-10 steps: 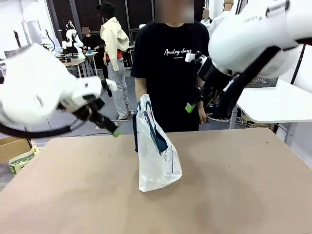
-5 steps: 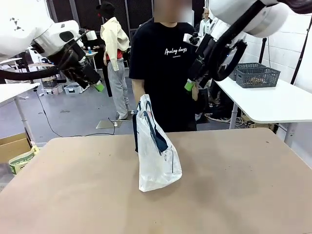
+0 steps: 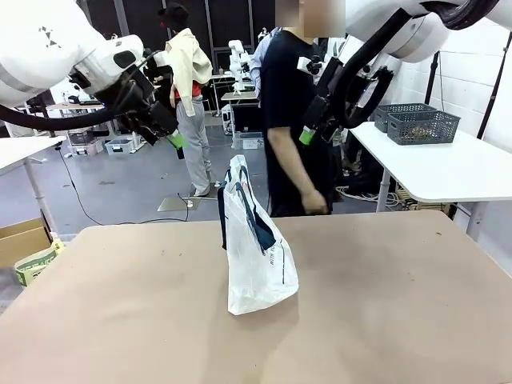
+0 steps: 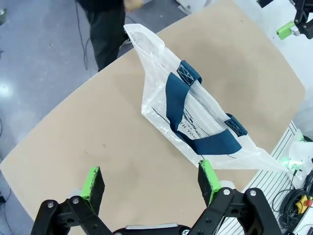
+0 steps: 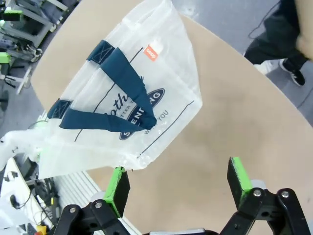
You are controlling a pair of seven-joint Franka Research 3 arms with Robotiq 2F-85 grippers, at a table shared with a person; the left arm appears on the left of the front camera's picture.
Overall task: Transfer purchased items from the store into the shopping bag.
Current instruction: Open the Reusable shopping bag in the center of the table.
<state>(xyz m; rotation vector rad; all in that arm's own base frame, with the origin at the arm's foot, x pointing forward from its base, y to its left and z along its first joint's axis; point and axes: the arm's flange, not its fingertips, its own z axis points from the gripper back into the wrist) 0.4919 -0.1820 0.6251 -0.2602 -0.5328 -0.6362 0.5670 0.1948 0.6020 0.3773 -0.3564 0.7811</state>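
Observation:
The shopping bag (image 3: 254, 244), whitish and translucent with navy handles and a navy logo, stands upright by itself on the tan table's middle. From above I see it in the left wrist view (image 4: 195, 117) and the right wrist view (image 5: 132, 93). My left gripper (image 3: 173, 138) hangs open high at the left, well above the table. My right gripper (image 3: 309, 134) hangs open high at the right, in front of the person. Both pairs of green pads stand wide with nothing between them (image 4: 149, 177) (image 5: 178, 182). The store, a dark grey slotted basket (image 3: 422, 126), sits on a side table. The purchased items cannot be made out.
A person (image 3: 292, 120) stands side-on at the far edge, one hand (image 3: 317, 204) hanging clear of the bag. The white side table (image 3: 456, 172) at right carries a second grey basket (image 3: 398, 112). A cardboard box (image 3: 20, 240) sits on the floor at left.
Both arms have swung up and away from the bag; the left one rose from lower above the table. The person turned sideways toward the right.

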